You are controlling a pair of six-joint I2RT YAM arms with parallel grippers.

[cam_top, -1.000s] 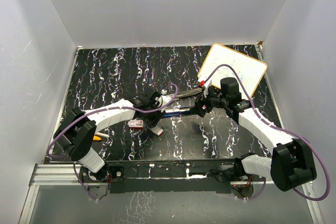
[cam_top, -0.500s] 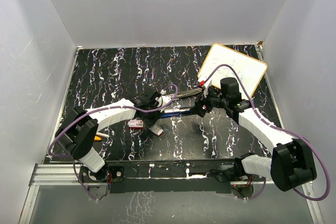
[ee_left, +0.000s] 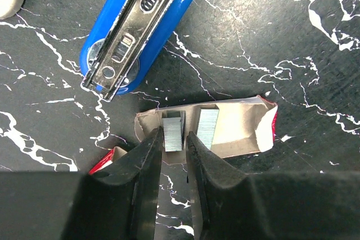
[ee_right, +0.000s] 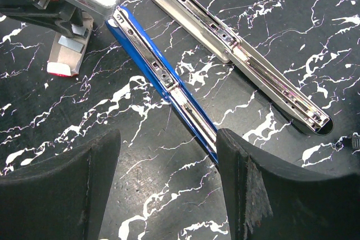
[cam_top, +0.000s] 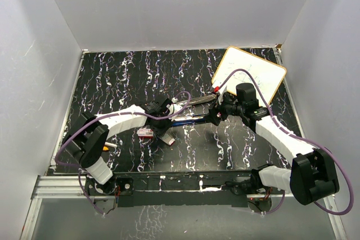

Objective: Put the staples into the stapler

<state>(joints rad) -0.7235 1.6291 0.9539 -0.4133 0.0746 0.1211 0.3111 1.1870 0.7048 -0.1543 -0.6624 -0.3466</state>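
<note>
Staples: one short strip (ee_left: 173,127) stands on edge in the tan tray (ee_left: 239,133). A second strip (ee_left: 208,129) sits just beside it at 3 o'clock. The red box (ee_left: 107,164) shows under the tray's 8 o'clock corner.

Handling (judged): the strip is light, stiff steel, but only glued together, so it should snap if bent or squeezed at one end. The sides are smooth and likely slippery. Take it mid-length across the two flat sides and lift straight up. The tray is light card and may ride up with it.

Left gripper (ee_left: 173,141): jaws drawn narrow, pads on either side of the first strip. They have not closed on it yet; the strip is not lifted. Left arm (cam_top: 121,117) reaches from its 7 o'clock base toward table centre, wrist pitched down.

Stapler (ee_right: 163,82): opened flat, blue rail up, at 11 o'clock of the tray in the left wrist view.

Right gripper (ee_right: 169,136): jaws wide, empty, over the rail. Right arm (cam_top: 278,133) is bent, wrist pointing toward 9 o'clock.
</note>
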